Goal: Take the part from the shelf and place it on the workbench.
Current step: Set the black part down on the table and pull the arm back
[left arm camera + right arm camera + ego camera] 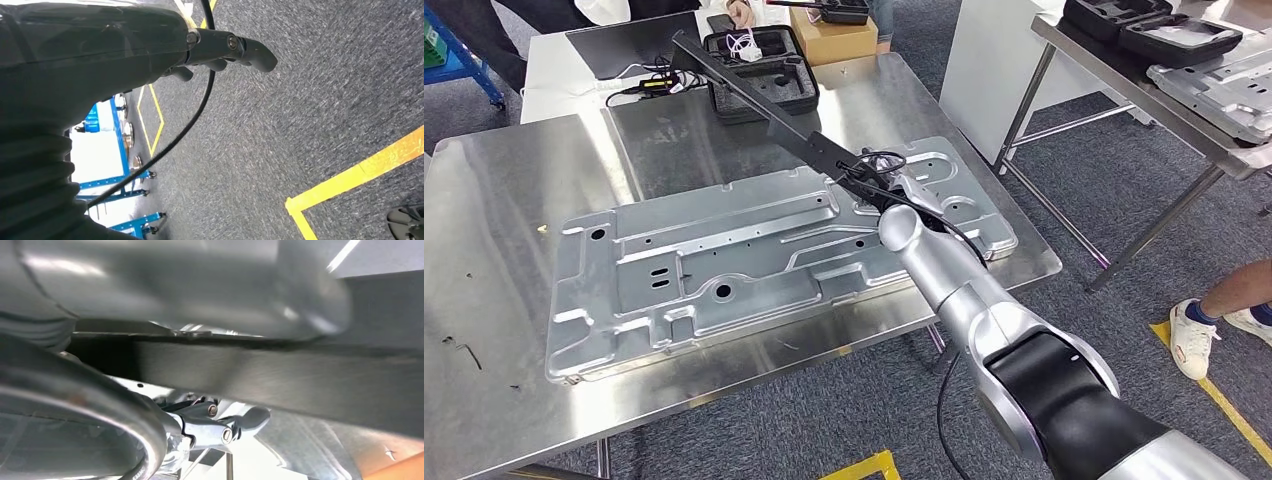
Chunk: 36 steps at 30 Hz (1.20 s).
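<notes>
A robot looks down at a shiny steel surface [484, 300] where a large, flat stamped metal panel [744, 250] already lies. The robot's right arm reaches forward over the near right corner of this panel, and the right robot hand [879, 185] grips one end of the part [754, 100], a long, thin, dark metal bar. The bar slants away from the hand up and to the left, over the panel and toward an open black case [759, 70] at the back of the surface; whether its far end rests on anything cannot be told. In the right wrist view the bar [280, 375] crosses the picture as a broad dark band with the hand's fingers [225, 425] curled beneath it. The left robot hand [220, 50] hangs at the robot's side over grey carpet marked with yellow lines, its fingers curled in on nothing (a black cable runs past it, not held). Judging from this, the part is off the shelf and has reached the surface, so the fetching appears done; what seems left is to lower the bar flat, let go, and draw the arm back.
</notes>
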Each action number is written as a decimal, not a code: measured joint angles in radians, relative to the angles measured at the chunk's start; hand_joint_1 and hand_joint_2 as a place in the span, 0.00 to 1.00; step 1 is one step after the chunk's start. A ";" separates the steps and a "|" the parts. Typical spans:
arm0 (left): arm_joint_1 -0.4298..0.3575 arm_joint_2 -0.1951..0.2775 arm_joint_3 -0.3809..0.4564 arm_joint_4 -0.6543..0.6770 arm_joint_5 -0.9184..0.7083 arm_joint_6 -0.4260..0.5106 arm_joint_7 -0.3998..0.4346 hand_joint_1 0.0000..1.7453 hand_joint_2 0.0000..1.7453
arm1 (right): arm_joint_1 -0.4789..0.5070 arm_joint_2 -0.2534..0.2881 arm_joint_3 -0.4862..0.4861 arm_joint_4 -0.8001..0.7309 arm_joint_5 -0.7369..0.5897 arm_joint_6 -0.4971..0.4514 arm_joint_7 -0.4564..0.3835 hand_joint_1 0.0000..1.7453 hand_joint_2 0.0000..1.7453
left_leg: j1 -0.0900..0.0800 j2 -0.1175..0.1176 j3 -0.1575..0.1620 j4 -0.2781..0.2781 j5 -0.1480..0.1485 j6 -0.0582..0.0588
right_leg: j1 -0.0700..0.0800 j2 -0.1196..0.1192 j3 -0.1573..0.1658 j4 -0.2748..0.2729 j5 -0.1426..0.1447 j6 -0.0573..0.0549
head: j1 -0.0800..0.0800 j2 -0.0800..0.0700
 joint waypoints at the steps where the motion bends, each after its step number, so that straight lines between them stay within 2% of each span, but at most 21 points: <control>1: 0.000 0.000 0.000 0.000 0.000 -0.001 0.000 0.00 0.00 | 0.000 0.000 0.000 0.000 0.000 0.000 0.001 0.00 0.00 | 0.000 0.000 0.000 0.000 0.000 0.000 | 0.000 0.000 0.000 0.000 0.000 0.000 | 0.000 0.000; 10: 0.000 0.000 -0.004 0.000 0.000 -0.017 0.000 0.00 0.00 | 0.008 0.000 -0.026 0.004 0.017 -0.011 -0.001 0.00 0.00 | 0.001 0.000 0.000 0.000 0.000 0.000 | 0.000 0.000 0.000 0.000 0.000 0.000 | 0.000 0.000; 16: 0.003 0.000 -0.004 0.000 0.002 -0.020 0.000 0.00 0.00 | 0.000 0.008 -0.054 -0.001 -0.001 0.011 -0.078 0.00 0.00 | 0.001 0.000 -0.001 0.000 0.000 0.000 | -0.001 0.000 0.000 0.000 0.000 0.000 | 0.000 0.000; 24: 0.009 0.000 -0.004 0.000 0.003 -0.025 0.000 0.00 0.00 | -0.052 0.030 -0.065 -0.043 -0.001 0.036 -0.115 0.00 0.00 | 0.002 0.000 -0.001 0.000 0.000 0.000 | -0.001 0.000 -0.001 0.000 0.000 0.000 | 0.000 0.000; 36: 0.012 0.000 -0.004 0.000 0.004 -0.028 0.000 0.00 0.00 | -0.080 0.054 -0.066 -0.092 0.018 0.051 -0.108 0.00 0.00 | 0.002 0.000 -0.001 0.000 0.000 0.000 | -0.001 0.000 -0.001 0.000 0.000 0.000 | 0.000 0.000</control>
